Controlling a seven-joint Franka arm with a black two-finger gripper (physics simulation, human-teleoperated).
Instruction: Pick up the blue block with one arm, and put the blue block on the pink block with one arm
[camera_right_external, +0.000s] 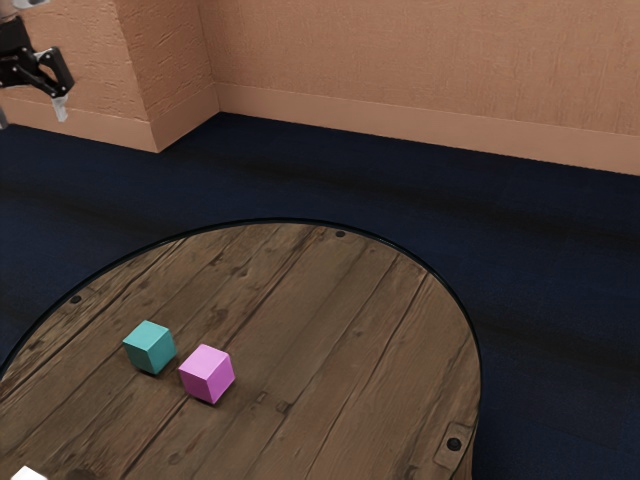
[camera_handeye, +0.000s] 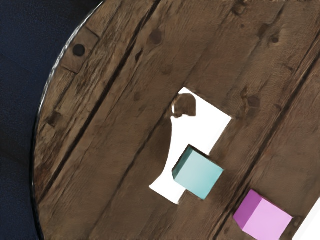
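Observation:
The blue block (camera_right_external: 150, 346), teal in colour, rests on the round wooden table (camera_right_external: 330, 330) near its left part in the exterior view. Just to its right and slightly nearer the front, apart from it, sits the pink block (camera_right_external: 207, 373). My gripper (camera_right_external: 30, 112) hangs high at the exterior view's upper left, far above the table, open and holding nothing. In the wrist view the blue block (camera_handeye: 198, 172) and the pink block (camera_handeye: 262, 216) lie side by side far below my hand.
A bright white patch (camera_handeye: 202, 125) shows beside the blue block in the wrist view only. Another white shape (camera_right_external: 26, 472) shows at the table's front left edge. Dark carpet (camera_right_external: 520, 230) surrounds the table, and a tan wall (camera_right_external: 400, 60) stands behind.

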